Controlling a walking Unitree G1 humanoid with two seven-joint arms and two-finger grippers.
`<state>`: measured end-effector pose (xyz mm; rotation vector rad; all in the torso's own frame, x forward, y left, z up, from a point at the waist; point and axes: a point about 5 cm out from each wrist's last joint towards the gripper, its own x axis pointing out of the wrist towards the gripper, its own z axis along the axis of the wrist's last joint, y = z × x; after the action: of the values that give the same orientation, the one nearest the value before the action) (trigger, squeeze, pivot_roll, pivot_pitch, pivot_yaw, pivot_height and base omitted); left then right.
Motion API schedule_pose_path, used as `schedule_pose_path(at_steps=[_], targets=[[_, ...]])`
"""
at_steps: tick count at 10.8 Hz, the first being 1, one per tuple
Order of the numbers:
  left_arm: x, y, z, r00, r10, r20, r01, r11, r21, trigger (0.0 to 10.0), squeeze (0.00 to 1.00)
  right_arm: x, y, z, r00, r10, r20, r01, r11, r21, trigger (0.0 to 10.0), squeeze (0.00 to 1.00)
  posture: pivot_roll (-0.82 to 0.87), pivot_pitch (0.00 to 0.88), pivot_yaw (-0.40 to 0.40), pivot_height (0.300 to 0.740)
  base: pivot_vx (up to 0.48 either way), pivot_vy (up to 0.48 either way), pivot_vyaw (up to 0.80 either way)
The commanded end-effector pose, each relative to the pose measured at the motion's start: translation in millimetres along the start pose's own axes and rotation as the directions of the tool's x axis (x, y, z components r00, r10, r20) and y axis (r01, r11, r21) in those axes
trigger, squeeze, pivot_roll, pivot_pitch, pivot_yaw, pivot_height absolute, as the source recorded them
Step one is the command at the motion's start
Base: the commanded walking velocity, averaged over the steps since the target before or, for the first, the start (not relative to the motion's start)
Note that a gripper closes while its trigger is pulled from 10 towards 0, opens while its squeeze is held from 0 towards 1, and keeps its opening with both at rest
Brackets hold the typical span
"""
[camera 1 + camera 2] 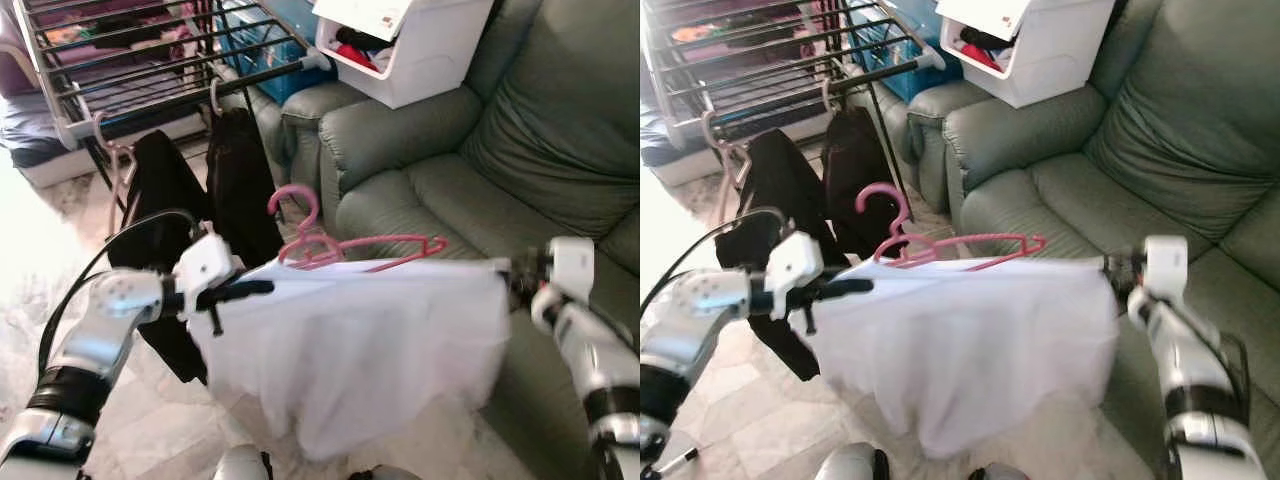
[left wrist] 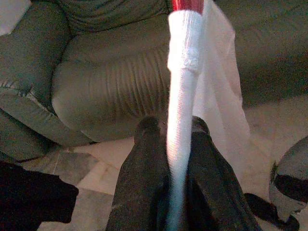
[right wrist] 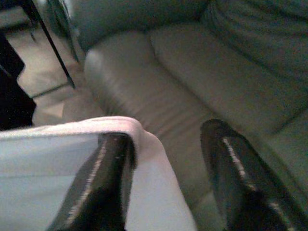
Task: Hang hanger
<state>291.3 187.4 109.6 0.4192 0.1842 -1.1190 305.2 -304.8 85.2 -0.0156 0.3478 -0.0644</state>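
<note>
left eye view: a white garment (image 1: 370, 350) hangs stretched between the two arms, thin and slightly sheer, its top edge pulled into a near-straight line and its lower part sagging toward the floor; a pink plastic hanger (image 1: 340, 245) rests on that top edge, hook curling upward, one arm reaching toward the green sofa (image 1: 470, 170); the left end effector (image 1: 245, 290) pinches the garment's left corner, and the left wrist view shows its black fingers (image 2: 144, 192) closed around a bunched strip of white cloth; the right end effector (image 3: 166, 178) stands parted in the right wrist view, the cloth's edge draped over one finger (image 3: 106, 183); behind, a drying rack (image 1: 150, 70) carries dark clothes (image 1: 240, 180) on hangers.
</note>
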Motion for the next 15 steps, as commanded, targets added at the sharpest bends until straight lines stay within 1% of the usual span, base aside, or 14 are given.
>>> schedule_pose_path(at_steps=[1,2,3,4,5,6,7,9,10,11,12,13,14,15], targets=[[-39.8,12.7,-21.2,0.987,0.118,-0.107,-0.123,0.992,-0.041,0.0,0.0,-18.0,-58.1,23.1,0.956,-0.287,0.061,0.286,0.958,0.022,0.0,0.0,-0.07,0.0,-0.031,0.74,0.0,0.0,0.0],[-36.8,3.0,-33.3,0.987,0.086,-0.138,-0.094,0.994,-0.059,0.0,0.0,-11.6,-53.4,42.6,0.952,-0.283,0.121,0.282,0.959,0.028,0.0,0.0,-0.07,0.0,-0.036,0.74,0.0,0.0,0.0],[-29.4,-5.4,-38.6,0.99,0.061,-0.126,-0.071,0.995,-0.074,0.0,0.0,-4.5,-44.1,59.0,0.957,-0.243,0.156,0.243,0.97,0.018,0.0,0.0,-0.08,0.0,-0.038,0.74,0.0,0.0,0.0],[-22.7,-7.1,-39.6,0.991,0.061,-0.116,-0.072,0.993,-0.09,0.0,0.0,-0.4,-37.9,69.2,0.957,-0.223,0.184,0.224,0.974,0.015,0.0,0.0,-0.08,0.0,-0.04,0.74,0.0,0.0,0.0],[-17.8,-10.2,-43.8,0.989,0.045,-0.142,-0.054,0.997,-0.061,0.0,0.0,2.2,-34.0,76.6,0.956,-0.21,0.205,0.211,0.977,0.016,0.0,0.0,-0.08,0.0,-0.043,0.74,0.0,0.0,0.0],[-10.7,-13.9,-49.7,0.982,0.036,-0.187,-0.041,0.999,-0.022,0.0,0.0,6.0,-24.3,84.9,0.957,-0.179,0.229,0.18,0.984,0.018,0.0,0.0,-0.08,0.0,-0.043,0.74,0.0,0.0,0.0],[-2.3,-17.2,-53.8,0.977,0.043,-0.207,-0.046,0.999,-0.01,0.0,0.0,9.8,-10.7,93.2,0.958,-0.129,0.257,0.134,0.991,-0.001,0.0,0.0,-0.09,0.0,-0.045,0.74,0.0,0.0,0.0],[11.5,-25.5,-63.8,0.958,0.033,-0.286,-0.027,0.999,0.025,0.0,0.0,15.6,13.6,103.5,0.956,-0.042,0.291,0.06,0.997,-0.054,0.0,0.0,-0.09,0.0,-0.053,0.74,0.0,0.0,0.0],[13.3,-24.8,-67.6,0.947,0.046,-0.318,-0.037,0.999,0.033,0.0,0.0,17.1,18.0,104.6,0.955,-0.029,0.294,0.049,0.997,-0.063,0.0,0.0,-0.09,0.0,-0.055,0.74,0.0,0.0,0.0],[13.0,-23.4,-75.6,0.916,0.072,-0.395,-0.048,0.996,0.069,0.0,0.0,20.3,26.0,105.8,0.956,-0.011,0.293,0.029,0.998,-0.057,0.0,0.0,-0.09,0.0,-0.055,0.74,0.0,0.0,0.0],[15.5,-18.7,-77.5,0.9,0.133,-0.416,-0.115,0.991,0.069,0.0,0.0,22.9,36.2,106.5,0.955,0.01,0.296,0.007,0.998,-0.058,0.0,0.0,-0.09,0.0,-0.055,0.74,0.0,0.0,0.0],[18.0,-14.8,-78.4,0.883,0.181,-0.434,-0.169,0.983,0.067,0.0,0.0,25.5,51.1,105.3,0.952,0.047,0.301,-0.018,0.995,-0.098,0.0,0.0,-0.09,0.0,-0.054,0.74,0.0,0.0,0.0],[23.0,-14.7,-78.5,0.875,0.197,-0.442,-0.192,0.98,0.056,0.0,0.0,28.1,72.9,106.2,0.942,0.099,0.32,-0.046,0.984,-0.17,0.0,0.0,-0.09,0.0,-0.054,0.74,0.0,0.0,0.0],[28.5,-14.2,-77.7,0.869,0.214,-0.445,-0.218,0.975,0.043,0.0,0.0,30.5,90.6,108.6,0.933,0.131,0.336,-0.065,0.977,-0.202,0.0,0.0,-0.09,0.0,-0.055,0.74,0.0,0.0,0.0]])
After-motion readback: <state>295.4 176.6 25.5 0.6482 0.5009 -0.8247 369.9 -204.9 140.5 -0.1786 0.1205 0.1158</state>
